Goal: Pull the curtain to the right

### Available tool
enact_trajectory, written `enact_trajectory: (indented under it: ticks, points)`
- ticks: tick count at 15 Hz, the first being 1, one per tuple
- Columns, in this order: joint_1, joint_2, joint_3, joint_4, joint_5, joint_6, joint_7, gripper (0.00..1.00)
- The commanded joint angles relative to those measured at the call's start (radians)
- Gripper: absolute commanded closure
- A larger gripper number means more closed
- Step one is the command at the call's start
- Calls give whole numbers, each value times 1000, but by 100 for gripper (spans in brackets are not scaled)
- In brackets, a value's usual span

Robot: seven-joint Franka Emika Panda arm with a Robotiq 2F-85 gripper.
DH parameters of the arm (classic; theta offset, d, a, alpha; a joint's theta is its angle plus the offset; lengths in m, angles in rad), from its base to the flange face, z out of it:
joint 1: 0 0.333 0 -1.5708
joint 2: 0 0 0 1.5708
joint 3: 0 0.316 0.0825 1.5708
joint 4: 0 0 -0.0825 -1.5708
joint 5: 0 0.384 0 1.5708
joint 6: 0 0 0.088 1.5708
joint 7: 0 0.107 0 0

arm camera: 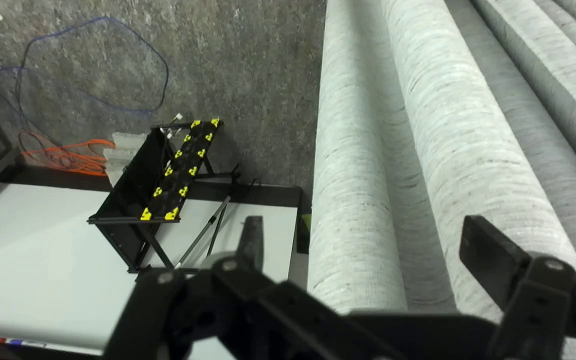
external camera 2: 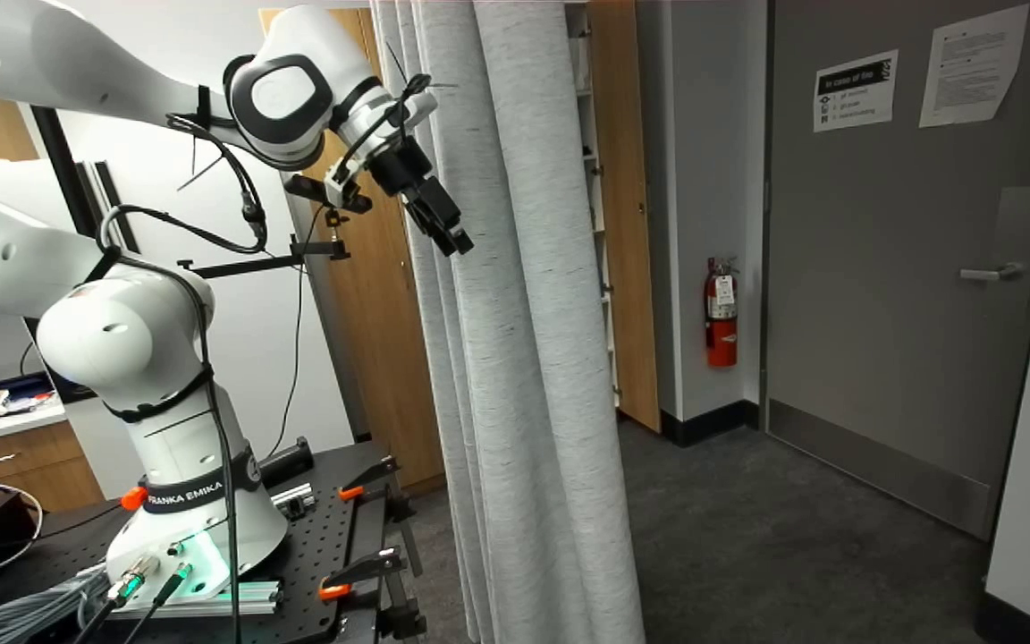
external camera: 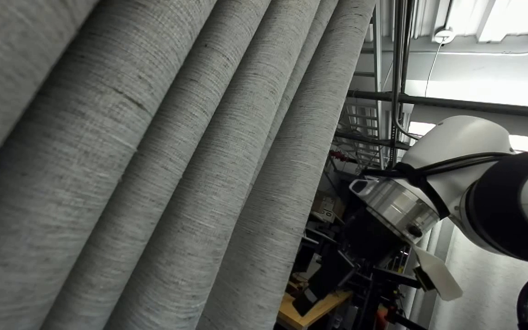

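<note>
The curtain is a large heather-grey woven drape with deep folds. It fills the left of an exterior view (external camera: 190, 160) and hangs beside the arm in an exterior view (external camera 2: 524, 313). It also fills the right half of the wrist view (arm camera: 353, 175). My black gripper is open in the wrist view (arm camera: 370, 240), with one finger left of the curtain's edge and one over a fold. The edge fold shows between the fingers; I cannot tell whether they touch it. The gripper also shows at the curtain in both exterior views (external camera: 305, 300) (external camera 2: 457, 241).
A wooden cabinet (external camera 2: 381, 295) stands behind the curtain. A fire extinguisher (external camera 2: 721, 313) and a grey door (external camera 2: 890, 313) are to the right. A black stand with yellow marks (arm camera: 183, 170), a whiteboard (arm camera: 43, 260) and loose cables (arm camera: 73, 160) show in the wrist view.
</note>
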Motion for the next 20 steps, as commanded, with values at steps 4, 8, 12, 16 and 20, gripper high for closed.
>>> enact_trajectory:
  ticks: [4,8,12,16,20]
  points:
    - [-39,193,59,194,-66,179,46,0]
    - [-5,172,45,202,-51,169,36,0]
    - [-9,215,45,233,-52,169,37,0]
    - [-13,235,40,225,-53,221,35,0]
    - [-42,313,38,271,-61,277,53,0]
